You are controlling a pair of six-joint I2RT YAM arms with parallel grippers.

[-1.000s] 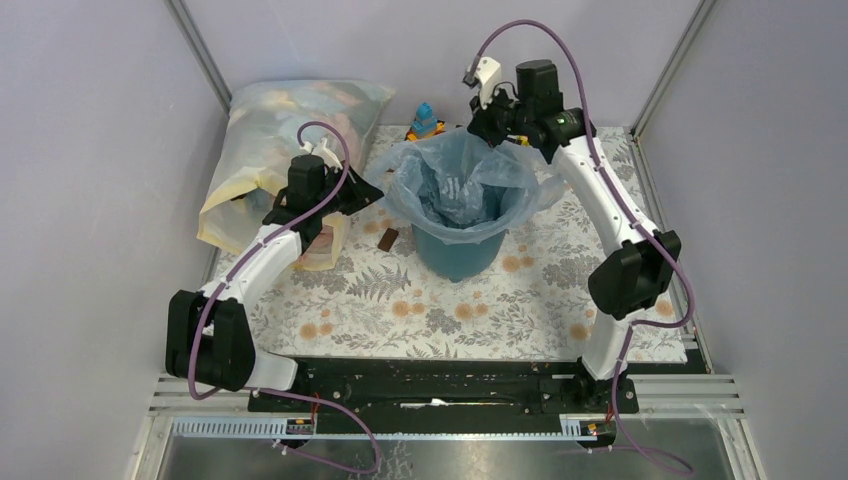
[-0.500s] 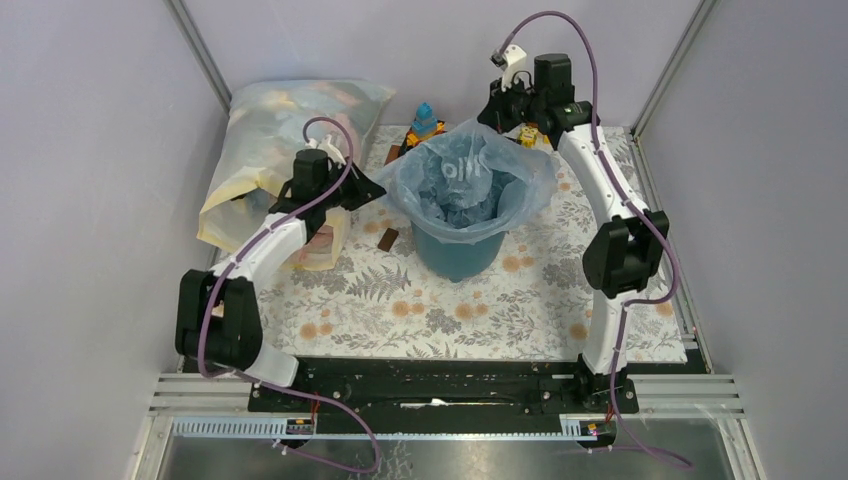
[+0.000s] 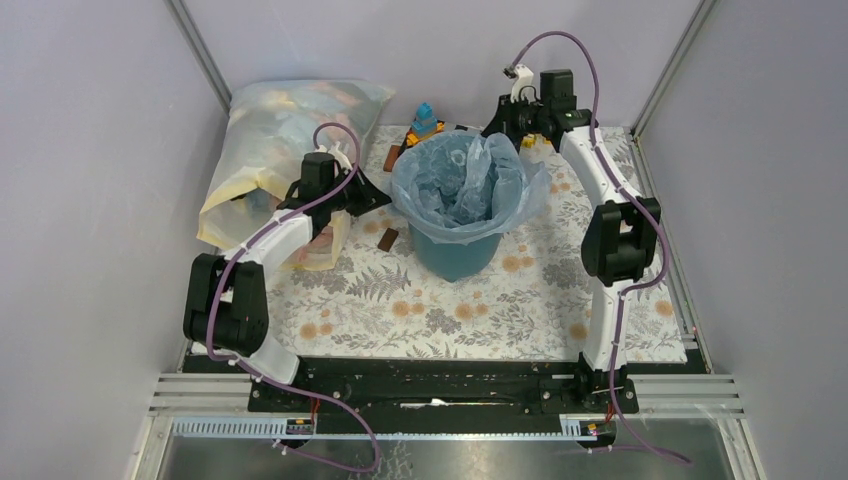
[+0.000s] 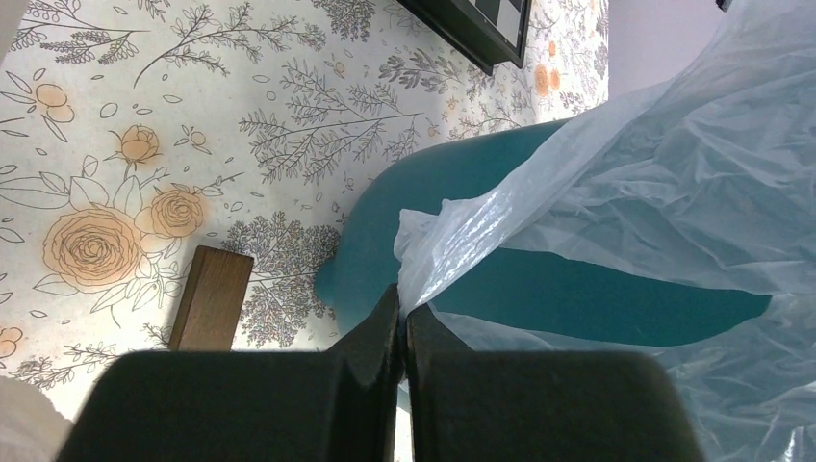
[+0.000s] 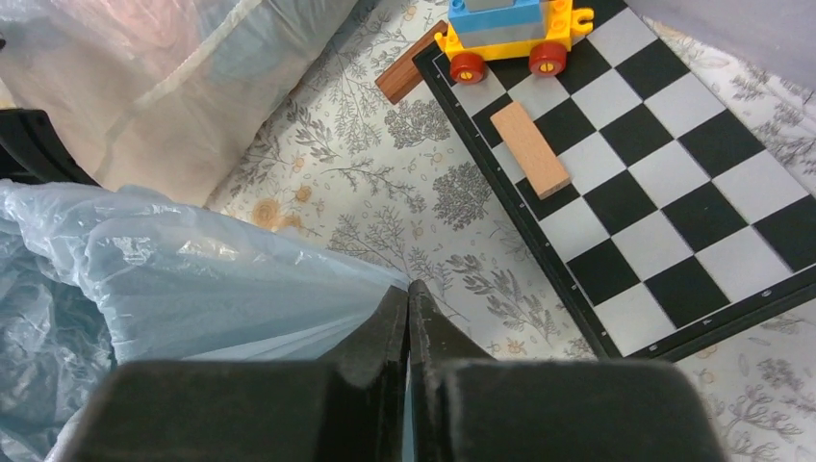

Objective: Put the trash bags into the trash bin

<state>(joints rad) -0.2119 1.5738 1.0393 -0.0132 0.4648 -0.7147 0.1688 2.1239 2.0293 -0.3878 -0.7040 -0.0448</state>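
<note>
The pale blue trash bag [image 3: 465, 185] sits in the dark teal trash bin [image 3: 455, 252] with its mouth spread over the rim. My left gripper [image 3: 378, 192] is shut on the bag's left edge [image 4: 462, 241], just outside the bin wall [image 4: 577, 294]. My right gripper [image 3: 520, 140] is shut on the bag's far right edge [image 5: 241, 279], held behind the bin over the floral cloth.
A large cloudy yellow-edged bag [image 3: 280, 140] lies at the back left. A brown block [image 3: 388, 239] lies left of the bin, also in the left wrist view [image 4: 212, 298]. A checkered board [image 5: 664, 173] with a toy car [image 5: 510, 29] and wooden block [image 5: 529, 149] lies behind the bin.
Both grippers have moved down, with the bag's mouth still spread over the bin rim. The right gripper went right and down; the left arm sank slightly.
</note>
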